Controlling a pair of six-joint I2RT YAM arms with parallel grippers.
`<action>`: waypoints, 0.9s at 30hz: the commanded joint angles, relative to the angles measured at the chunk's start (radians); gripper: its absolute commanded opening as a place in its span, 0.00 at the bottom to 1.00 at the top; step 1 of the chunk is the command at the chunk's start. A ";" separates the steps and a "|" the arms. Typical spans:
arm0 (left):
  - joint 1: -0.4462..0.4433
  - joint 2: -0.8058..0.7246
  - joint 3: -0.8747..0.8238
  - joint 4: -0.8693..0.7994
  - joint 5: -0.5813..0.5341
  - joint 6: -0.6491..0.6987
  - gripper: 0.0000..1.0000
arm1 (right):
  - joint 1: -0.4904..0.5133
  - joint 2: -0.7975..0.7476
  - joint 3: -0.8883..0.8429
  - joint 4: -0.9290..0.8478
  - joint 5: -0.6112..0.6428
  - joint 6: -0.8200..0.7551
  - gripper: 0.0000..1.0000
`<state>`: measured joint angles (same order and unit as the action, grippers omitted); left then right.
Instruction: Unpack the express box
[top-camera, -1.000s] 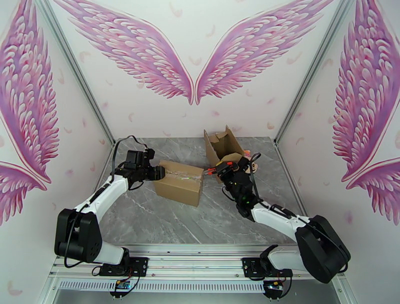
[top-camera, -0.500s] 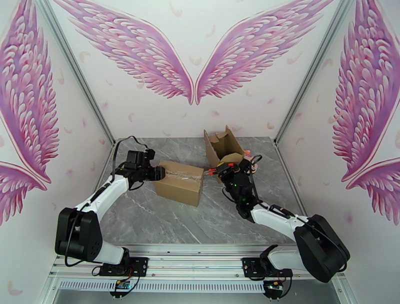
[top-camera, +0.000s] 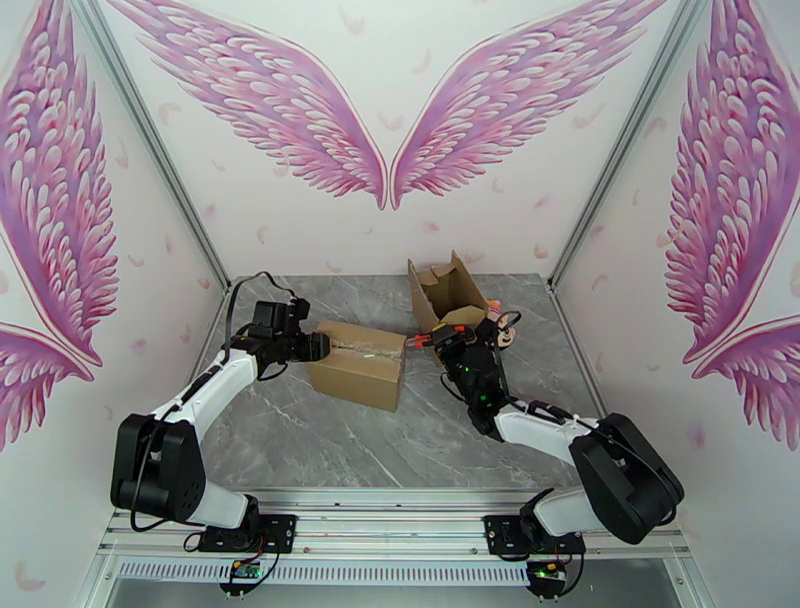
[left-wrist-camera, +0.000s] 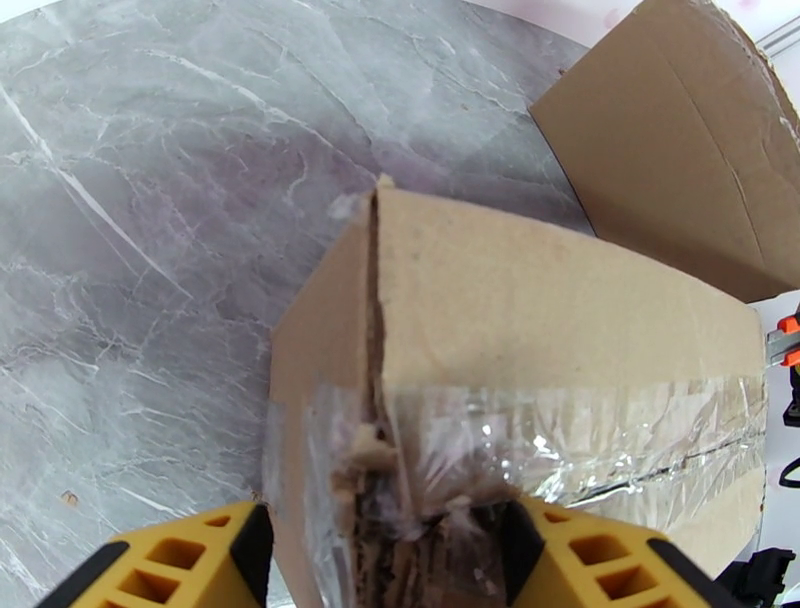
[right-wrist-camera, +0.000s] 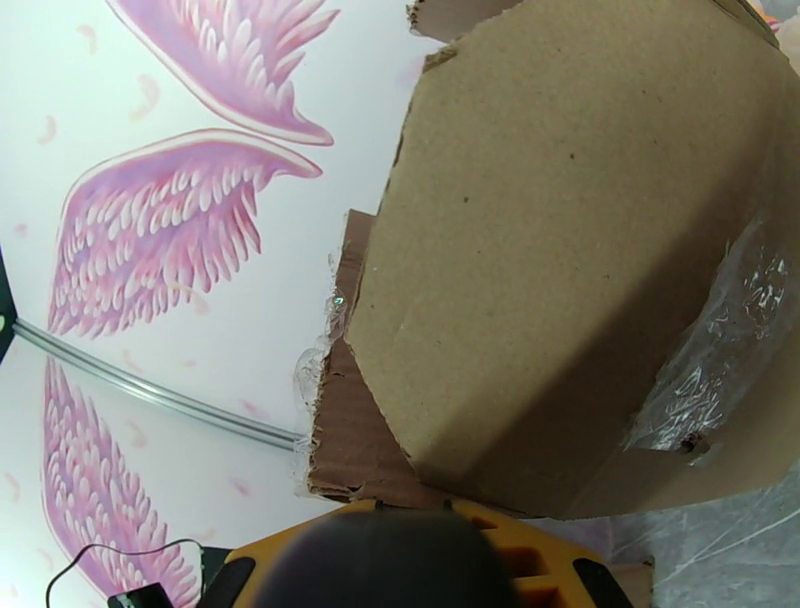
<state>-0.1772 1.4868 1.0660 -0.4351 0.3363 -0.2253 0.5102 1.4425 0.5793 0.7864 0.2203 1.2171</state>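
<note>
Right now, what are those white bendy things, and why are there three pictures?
They are two robot arms bolted to a metal frame in front of a grey table. Each ends in a gripper, a two-finger pincher. The big picture comes from a camera above and behind them. The other two come from little cameras on the wrists, looking close up. On the table lie a taped box and, farther back, an open box. The left gripper pinches the taped box's end between its yellow fingers. The right gripper is by a small orange tool; I can't tell if it holds it.
</note>
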 joint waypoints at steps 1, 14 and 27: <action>-0.007 0.005 -0.021 -0.026 0.027 -0.017 0.65 | 0.009 0.028 0.012 0.011 -0.084 0.088 0.00; -0.162 -0.271 -0.070 0.058 -0.226 0.290 0.99 | 0.005 0.036 0.067 -0.107 -0.153 0.138 0.00; -0.276 -0.343 -0.138 0.056 -0.354 0.615 0.99 | 0.005 0.124 0.083 0.032 -0.195 0.195 0.00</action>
<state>-0.4862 1.0981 0.9493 -0.3412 -0.0196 0.3847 0.5018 1.5524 0.6235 0.7155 0.0971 1.3727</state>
